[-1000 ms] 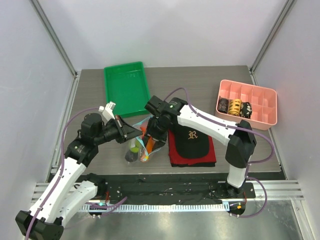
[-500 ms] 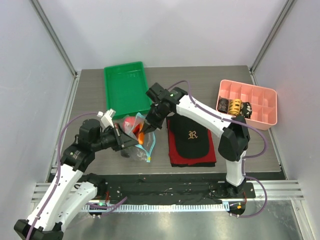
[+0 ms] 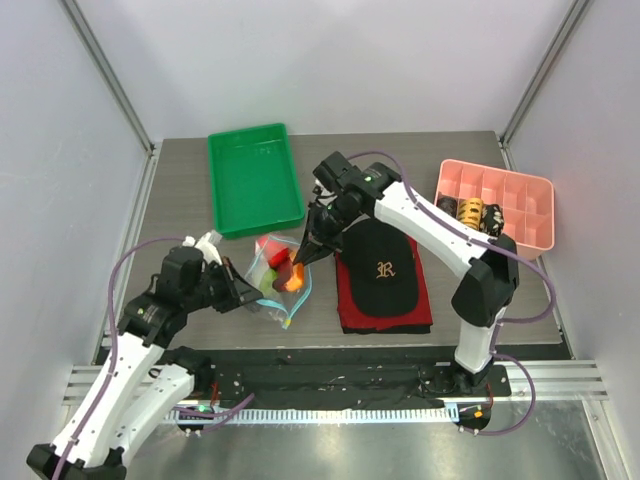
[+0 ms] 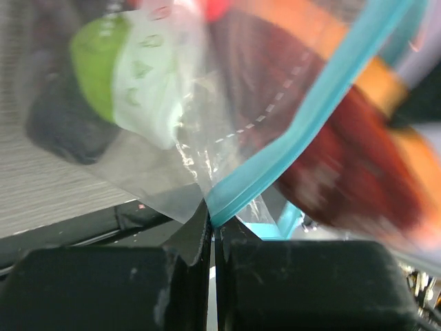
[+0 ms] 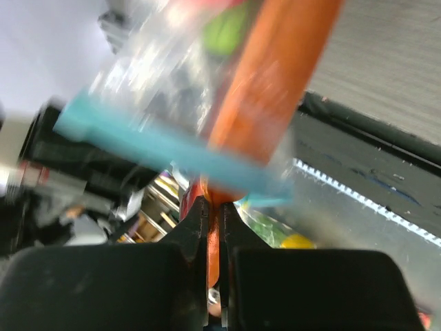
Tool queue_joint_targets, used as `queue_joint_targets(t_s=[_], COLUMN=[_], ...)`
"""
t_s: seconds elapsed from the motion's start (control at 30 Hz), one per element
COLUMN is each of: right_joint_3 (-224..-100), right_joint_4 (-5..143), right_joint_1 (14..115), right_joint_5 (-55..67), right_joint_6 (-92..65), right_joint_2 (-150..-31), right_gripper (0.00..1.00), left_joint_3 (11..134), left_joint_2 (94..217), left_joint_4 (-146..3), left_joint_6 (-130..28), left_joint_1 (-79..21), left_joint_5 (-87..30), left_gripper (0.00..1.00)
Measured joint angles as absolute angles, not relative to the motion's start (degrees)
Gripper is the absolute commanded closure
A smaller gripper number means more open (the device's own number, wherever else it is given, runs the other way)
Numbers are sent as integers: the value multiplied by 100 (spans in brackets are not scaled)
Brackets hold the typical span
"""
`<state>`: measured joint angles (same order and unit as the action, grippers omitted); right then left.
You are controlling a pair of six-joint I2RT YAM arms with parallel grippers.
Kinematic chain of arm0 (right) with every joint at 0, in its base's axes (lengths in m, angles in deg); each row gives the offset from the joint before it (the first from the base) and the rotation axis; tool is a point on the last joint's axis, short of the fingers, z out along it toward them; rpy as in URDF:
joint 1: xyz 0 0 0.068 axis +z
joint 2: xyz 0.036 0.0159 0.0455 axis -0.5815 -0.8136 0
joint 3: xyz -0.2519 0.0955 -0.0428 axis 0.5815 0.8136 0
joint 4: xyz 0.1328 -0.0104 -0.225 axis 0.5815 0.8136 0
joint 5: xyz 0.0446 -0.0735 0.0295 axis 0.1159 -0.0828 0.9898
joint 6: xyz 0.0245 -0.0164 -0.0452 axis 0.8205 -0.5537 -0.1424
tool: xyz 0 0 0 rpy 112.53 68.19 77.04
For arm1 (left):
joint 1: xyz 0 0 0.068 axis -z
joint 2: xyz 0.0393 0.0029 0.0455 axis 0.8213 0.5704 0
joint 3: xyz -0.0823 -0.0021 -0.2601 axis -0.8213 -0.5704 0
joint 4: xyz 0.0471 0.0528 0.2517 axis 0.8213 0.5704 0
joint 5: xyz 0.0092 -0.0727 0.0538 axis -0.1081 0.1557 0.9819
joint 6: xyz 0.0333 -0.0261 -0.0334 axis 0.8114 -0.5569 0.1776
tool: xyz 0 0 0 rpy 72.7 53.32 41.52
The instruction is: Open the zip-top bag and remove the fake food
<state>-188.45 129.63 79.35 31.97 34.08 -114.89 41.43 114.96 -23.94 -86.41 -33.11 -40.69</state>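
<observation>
The clear zip-top bag (image 3: 272, 292) hangs between both grippers over the table's left middle. My left gripper (image 3: 243, 296) is shut on its teal zip strip (image 4: 303, 131) at the bag's corner; its jaws (image 4: 213, 221) meet on the plastic. My right gripper (image 3: 303, 258) is shut on the orange rim of the melon slice (image 5: 275, 76), a piece of the fake food, at the bag's mouth, with the strip (image 5: 158, 145) crossing just above the jaws. A red apple (image 3: 268, 247), a green piece (image 4: 96, 69) and a dark piece (image 4: 62, 124) show through the plastic.
A green tray (image 3: 250, 175) lies at the back left. A pink divided box (image 3: 495, 205) with dark and yellow items stands at the back right. A black cap (image 3: 383, 270) rests on a red and black cloth (image 3: 385, 318) just right of the bag.
My right gripper has shut on the melon slice and drawn back. The left arm has pulled left and toward the near edge, carrying the bag's corner with it.
</observation>
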Motion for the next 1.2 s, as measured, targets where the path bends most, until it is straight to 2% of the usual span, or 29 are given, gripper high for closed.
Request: queue_joint_targets(t_s=[0.17, 0.3, 0.47, 0.6, 0.73, 0.87, 1.03, 1.2], right_joint_3=[-19431, -19798, -21127, -22027, -22062, -22075, -22757, -22329], right_joint_4=[13437, 13422, 13290, 12801, 11758, 10864, 10167, 9756], right_joint_1=[8072, 8365, 8752, 8284, 7847, 7661, 7554, 7406], right_joint_5=[3590, 4028, 4246, 4235, 4001, 3776, 3330, 3024], right_joint_6=[2890, 2886, 3061, 3229, 3347, 3277, 2864, 2254], right_joint_2=[-11169, -10852, -11023, -11093, -11196, -11764, -13532, -14562], right_gripper=[98, 99, 99, 99, 98, 99, 99, 98], left_joint_3=[4266, 4847, 5833, 6067, 6076, 6283, 6812, 6849], left_joint_2=[12051, 12556, 13006, 13021, 12794, 12704, 12846, 12897], left_joint_4=[-2331, -2383, -2226, -1811, -1223, -838, -427, -362], left_joint_6=[-8890, -8969, -8868, -8862, -8857, -8776, -8647, -8680], left_joint_1=[-3309, -3311, -3309, -3311, -3311, -3311, -3311, -3311], left_joint_5=[-3614, -3378, -2805, -2219, -1778, -1596, -1317, -1242], left_gripper=[100, 100, 100, 100, 100, 100, 100, 100])
